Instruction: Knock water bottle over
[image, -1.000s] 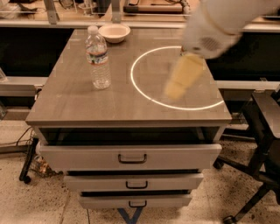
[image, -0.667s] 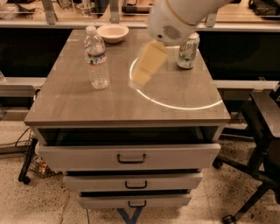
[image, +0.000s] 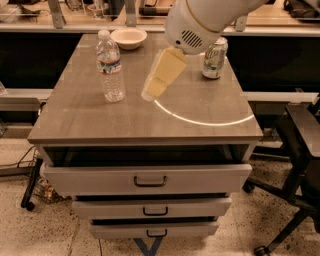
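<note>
The water bottle stands upright on the left part of the wooden cabinet top. It is clear and ribbed, with a white cap and a white-and-red label band. My gripper hangs from the white arm over the middle of the top, its cream-coloured fingers pointing down and to the left. It is a short way to the right of the bottle and apart from it, holding nothing.
A green-and-white soda can stands at the back right of the top. A white bowl sits at the back, behind the bottle. A bright ring of light lies on the top. The top drawer is slightly open. An office chair stands at the right.
My gripper has moved left across the top, from the right side to the middle, closer to the water bottle. The soda can is now uncovered. The bottle has not moved.
</note>
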